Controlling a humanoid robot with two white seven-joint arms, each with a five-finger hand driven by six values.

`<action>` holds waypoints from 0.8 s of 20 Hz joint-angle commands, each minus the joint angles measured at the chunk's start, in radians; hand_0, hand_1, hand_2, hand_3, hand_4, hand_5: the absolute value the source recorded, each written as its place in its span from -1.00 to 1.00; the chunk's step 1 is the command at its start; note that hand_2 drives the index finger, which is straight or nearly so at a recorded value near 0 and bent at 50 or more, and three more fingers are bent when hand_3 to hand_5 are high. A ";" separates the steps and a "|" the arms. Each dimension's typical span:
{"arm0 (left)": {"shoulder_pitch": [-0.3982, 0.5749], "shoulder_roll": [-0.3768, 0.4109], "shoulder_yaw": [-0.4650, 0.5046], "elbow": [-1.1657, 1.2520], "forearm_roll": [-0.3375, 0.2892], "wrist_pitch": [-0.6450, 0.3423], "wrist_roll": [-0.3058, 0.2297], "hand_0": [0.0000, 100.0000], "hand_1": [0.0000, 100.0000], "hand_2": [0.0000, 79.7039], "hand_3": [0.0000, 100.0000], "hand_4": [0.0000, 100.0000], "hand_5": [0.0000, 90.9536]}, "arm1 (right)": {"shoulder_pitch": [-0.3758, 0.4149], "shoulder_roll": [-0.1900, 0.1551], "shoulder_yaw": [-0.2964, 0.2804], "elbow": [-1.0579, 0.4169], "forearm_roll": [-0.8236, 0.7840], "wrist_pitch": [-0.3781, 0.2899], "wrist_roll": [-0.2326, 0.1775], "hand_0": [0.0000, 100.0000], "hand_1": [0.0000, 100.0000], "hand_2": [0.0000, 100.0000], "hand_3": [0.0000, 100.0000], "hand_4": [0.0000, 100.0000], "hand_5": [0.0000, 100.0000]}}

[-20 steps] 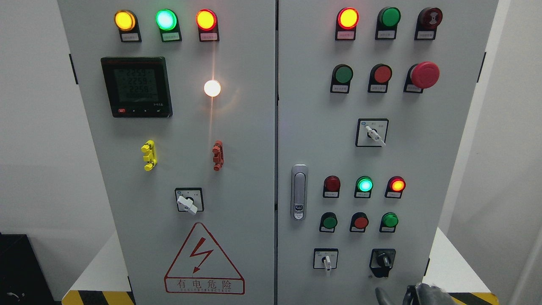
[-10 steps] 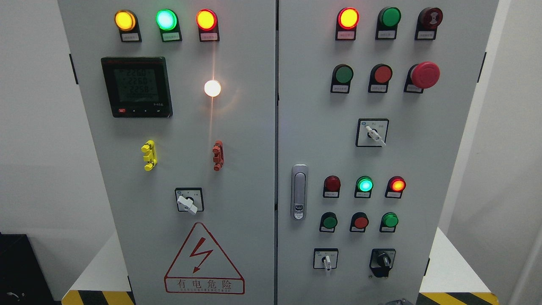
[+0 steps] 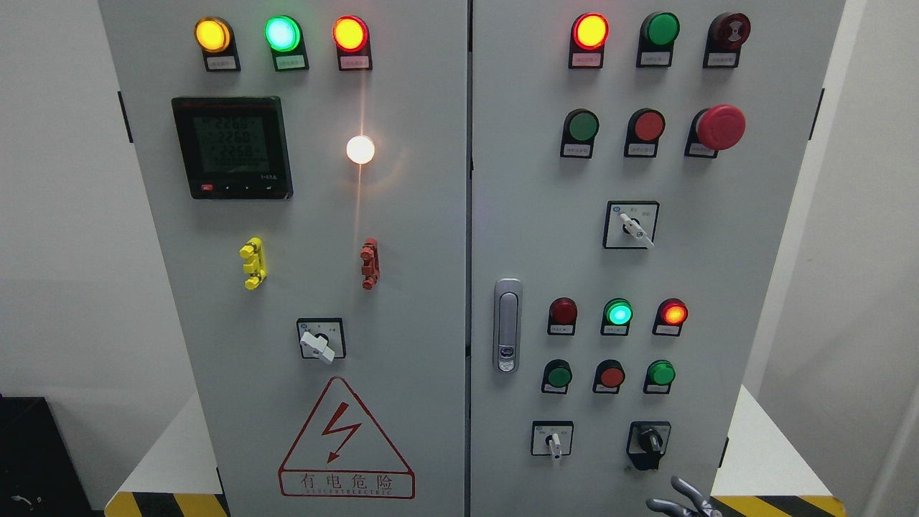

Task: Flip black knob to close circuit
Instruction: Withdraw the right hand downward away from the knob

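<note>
Our right hand (image 3: 682, 497) only just shows at the bottom edge, a few grey fingertips (image 3: 683, 486) spread loosely and holding nothing; the left hand is out of view. We judge the step in hand to be the reach. To do it well we should come up straight under the black knob (image 3: 650, 439), pinch its raised bar squarely from both sides, and turn only once the grip is firm. That knob sits low on the cabinet's (image 3: 531, 179) right door, just above the fingers, slightly left, not touching.
</note>
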 commanded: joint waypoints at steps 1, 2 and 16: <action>0.000 0.000 0.000 0.000 0.000 0.000 0.001 -0.76 0.11 -1.00 -1.00 -1.00 -1.00 | 0.058 -0.007 0.003 -0.029 -0.107 -0.010 0.013 -1.00 -1.00 -1.00 -1.00 -1.00 -1.00; 0.000 0.000 0.000 0.000 0.000 0.000 0.001 -0.76 0.11 -1.00 -1.00 -1.00 -1.00 | 0.063 -0.007 0.003 -0.028 -0.107 -0.016 0.013 -1.00 -1.00 -1.00 -1.00 -1.00 -1.00; 0.000 0.000 0.000 0.000 0.000 0.000 0.001 -0.76 0.11 -1.00 -1.00 -1.00 -1.00 | 0.080 -0.007 0.003 -0.026 -0.119 -0.024 0.048 -1.00 -1.00 -1.00 -1.00 -1.00 -1.00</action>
